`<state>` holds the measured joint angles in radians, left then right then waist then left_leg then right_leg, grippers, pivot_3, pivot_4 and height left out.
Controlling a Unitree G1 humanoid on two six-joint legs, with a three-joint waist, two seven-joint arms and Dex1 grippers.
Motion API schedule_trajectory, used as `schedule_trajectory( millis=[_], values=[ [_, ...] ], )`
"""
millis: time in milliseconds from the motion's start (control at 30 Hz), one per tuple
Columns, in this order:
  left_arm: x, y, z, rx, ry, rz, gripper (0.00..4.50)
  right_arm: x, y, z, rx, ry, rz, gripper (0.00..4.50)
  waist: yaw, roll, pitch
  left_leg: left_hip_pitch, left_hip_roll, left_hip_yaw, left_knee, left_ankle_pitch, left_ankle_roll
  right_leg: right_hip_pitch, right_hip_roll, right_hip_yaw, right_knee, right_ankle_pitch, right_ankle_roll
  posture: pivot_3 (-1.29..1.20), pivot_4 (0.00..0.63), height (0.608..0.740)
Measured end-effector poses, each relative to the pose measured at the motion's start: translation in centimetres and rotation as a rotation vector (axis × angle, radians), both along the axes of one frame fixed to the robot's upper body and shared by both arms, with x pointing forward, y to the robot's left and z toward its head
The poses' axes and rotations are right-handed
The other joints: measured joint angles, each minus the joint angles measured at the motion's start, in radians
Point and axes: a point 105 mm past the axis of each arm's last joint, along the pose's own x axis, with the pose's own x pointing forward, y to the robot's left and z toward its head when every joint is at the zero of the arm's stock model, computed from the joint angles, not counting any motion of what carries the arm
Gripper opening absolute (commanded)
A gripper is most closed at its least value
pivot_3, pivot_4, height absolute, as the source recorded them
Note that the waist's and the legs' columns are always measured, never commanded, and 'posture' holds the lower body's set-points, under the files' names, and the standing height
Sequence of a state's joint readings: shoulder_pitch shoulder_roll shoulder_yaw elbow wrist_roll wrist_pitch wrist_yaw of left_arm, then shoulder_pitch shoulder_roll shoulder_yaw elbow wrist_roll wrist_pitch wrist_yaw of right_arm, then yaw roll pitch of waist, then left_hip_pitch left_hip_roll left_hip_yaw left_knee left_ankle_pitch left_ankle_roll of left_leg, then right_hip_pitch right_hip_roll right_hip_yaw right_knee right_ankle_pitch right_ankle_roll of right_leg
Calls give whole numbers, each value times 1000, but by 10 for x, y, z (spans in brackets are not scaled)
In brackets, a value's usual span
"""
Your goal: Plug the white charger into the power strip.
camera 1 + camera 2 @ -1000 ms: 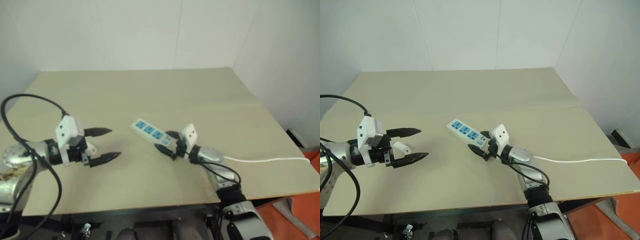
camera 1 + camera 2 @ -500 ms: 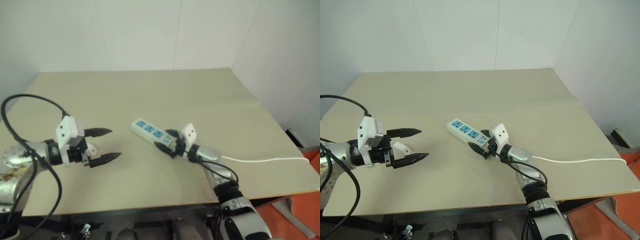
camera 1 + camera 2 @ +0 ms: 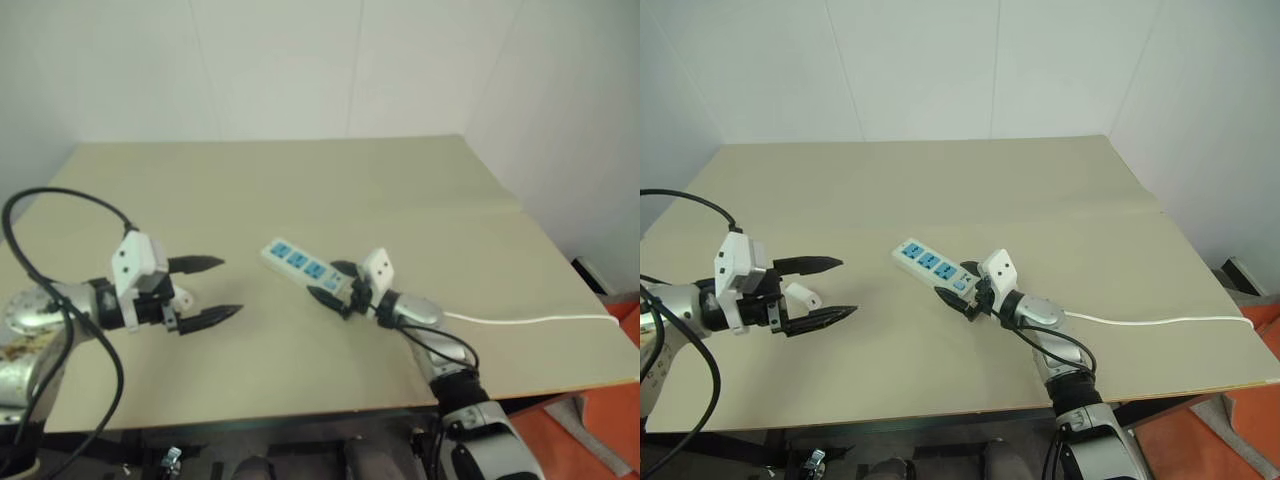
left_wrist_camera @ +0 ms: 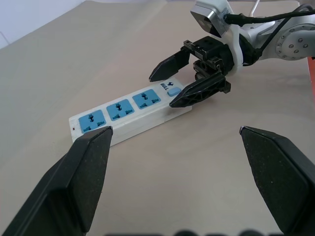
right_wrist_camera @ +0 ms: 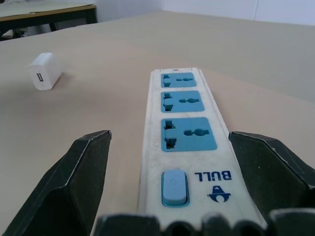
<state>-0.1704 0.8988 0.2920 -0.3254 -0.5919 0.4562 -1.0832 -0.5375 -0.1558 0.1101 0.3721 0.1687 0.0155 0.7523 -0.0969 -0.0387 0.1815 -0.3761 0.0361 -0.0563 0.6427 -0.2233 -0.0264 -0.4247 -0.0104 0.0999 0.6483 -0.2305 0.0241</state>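
while both jaws stood wide and empty, the small white plastic cube charger (image 3: 803,296) lay below the left gripper (image 3: 832,289); long white three-socket power strip (image 3: 930,265) at three o'clock, right gripper (image 3: 952,294) straddling its switch end.

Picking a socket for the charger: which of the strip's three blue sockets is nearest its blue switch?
The end socket on the power strip, directly beside the blue switch; the other two lie farther along.

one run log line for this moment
left end effector open by small white charger cube | right end effector open astride long white power strip | unplugged
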Motion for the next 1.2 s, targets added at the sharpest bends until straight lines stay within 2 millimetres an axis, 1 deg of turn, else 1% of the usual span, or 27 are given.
schedule_trajectory(
  millis=[167, 467, 867, 1200],
  values=[
    [1, 1, 1, -3, -2, -2, 4500, 0, 0, 0, 1, 1, 0, 4479, 0, 0, 0, -1, 0, 0, 0, 0, 0, 0, 0, 0, 0, 0, 0, 0, 150, 740],
    [1, 0, 2, -6, -3, -4, 4500, 2, -7, -4, -10, 8, -16, 4479, 0, 0, 0, 0, 0, 0, 0, 0, 0, 0, 0, 0, 0, 0, 0, 0, 150, 740],
    [1, 0, 1, -7, -3, -4, 4500, 4, -8, -8, -10, 6, -22, 4479, 0, 0, 0, 0, 0, 0, 0, 0, 0, 1, 0, 0, 0, 0, 0, 0, 150, 740],
    [1, -1, 1, -9, -1, -10, 4500, 3, -8, -3, -2, -2, -22, 4479, 0, 0, 0, 0, 0, 0, 0, 0, 0, 0, 0, 0, 0, 0, 0, 0, 150, 740]
  ],
)
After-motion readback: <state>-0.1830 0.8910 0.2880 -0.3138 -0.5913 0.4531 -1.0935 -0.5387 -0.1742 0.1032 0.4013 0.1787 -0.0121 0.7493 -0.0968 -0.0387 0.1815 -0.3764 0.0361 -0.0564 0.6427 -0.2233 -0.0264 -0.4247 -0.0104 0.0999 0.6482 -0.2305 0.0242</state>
